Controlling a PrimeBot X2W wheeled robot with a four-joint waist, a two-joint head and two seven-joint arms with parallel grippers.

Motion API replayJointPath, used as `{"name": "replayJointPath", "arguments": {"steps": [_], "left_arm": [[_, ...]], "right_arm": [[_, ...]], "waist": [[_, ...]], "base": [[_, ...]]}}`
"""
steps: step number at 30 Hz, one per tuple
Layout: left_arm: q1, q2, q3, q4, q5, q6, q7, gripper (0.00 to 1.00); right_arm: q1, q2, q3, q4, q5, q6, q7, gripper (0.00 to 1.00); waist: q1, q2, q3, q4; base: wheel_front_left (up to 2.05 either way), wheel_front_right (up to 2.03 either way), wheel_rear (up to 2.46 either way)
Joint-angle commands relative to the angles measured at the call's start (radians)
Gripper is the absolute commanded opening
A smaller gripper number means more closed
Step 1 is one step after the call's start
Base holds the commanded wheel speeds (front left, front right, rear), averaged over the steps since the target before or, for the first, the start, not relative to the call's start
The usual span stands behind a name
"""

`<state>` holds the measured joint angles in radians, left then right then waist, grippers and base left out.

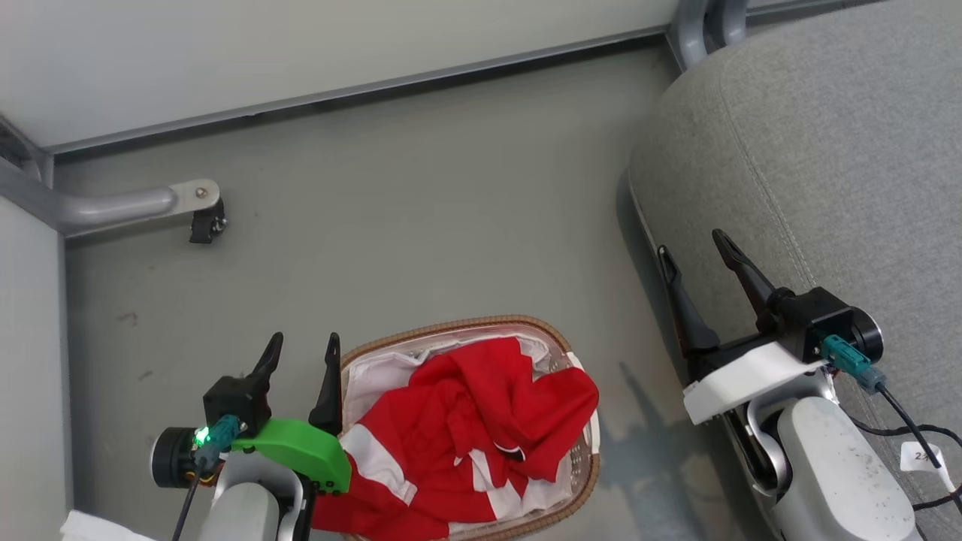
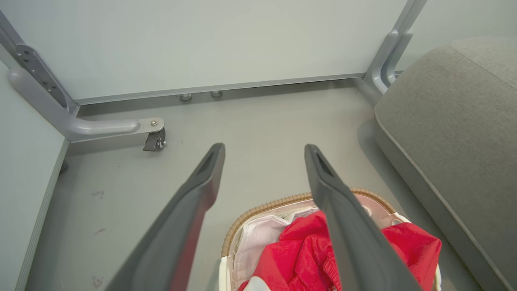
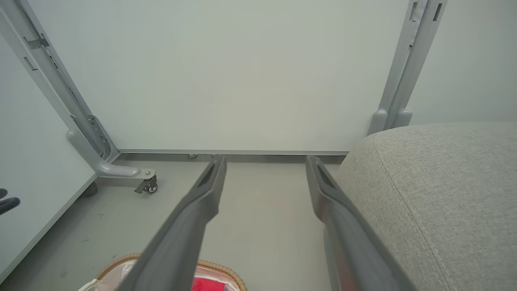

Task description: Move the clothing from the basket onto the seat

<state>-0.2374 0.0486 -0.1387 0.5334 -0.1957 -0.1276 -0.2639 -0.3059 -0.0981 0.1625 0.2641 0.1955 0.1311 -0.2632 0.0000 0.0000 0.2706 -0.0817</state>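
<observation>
Red sportswear with white panels, the clothing (image 1: 481,439), lies heaped in the basket (image 1: 451,329), whose brown woven rim and white liner show around it. The clothing (image 2: 307,258) and basket (image 2: 258,212) also appear low in the left wrist view. My left gripper (image 1: 301,346) is open and empty just left of the basket rim. My right gripper (image 1: 695,252) is open and empty over the left edge of the grey seat (image 1: 827,150). The seat (image 3: 436,194) takes up the right of the right wrist view, and the basket (image 3: 125,258) peeks in at the bottom.
A grey floor (image 1: 421,210) lies between basket and seat. White partition panels (image 1: 301,45) stand behind and to the left. A metal frame foot with a caster (image 1: 203,218) juts out at the left. Another frame post (image 1: 699,30) stands at the seat's back corner.
</observation>
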Motion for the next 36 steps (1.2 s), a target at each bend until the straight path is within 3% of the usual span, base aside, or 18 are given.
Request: {"name": "replayJointPath", "arguments": {"steps": [1,26,36], "left_arm": [[-0.036,0.004,-0.005,0.026,0.003,-0.003,-0.001,1.00],[-0.374,0.060,-0.248,0.570,0.094,-0.002,0.006,1.00],[-0.488,0.093,-0.328,0.728,0.164,0.034,0.138,1.00]], "right_arm": [[-0.019,0.004,0.002,-0.006,0.002,-0.001,-0.002,1.00],[-0.097,0.044,0.055,-0.032,0.006,-0.001,-0.002,1.00],[-0.091,0.046,0.086,-0.030,0.031,-0.001,-0.002,1.00]], "waist": [[0.0000,0.0000,0.088,-0.056],[0.0000,0.0000,0.332,-0.168],[0.0000,0.0000,0.399,-0.205]], "base": [[0.00,0.00,0.00],[0.00,0.00,0.00],[0.00,0.00,0.00]]}}
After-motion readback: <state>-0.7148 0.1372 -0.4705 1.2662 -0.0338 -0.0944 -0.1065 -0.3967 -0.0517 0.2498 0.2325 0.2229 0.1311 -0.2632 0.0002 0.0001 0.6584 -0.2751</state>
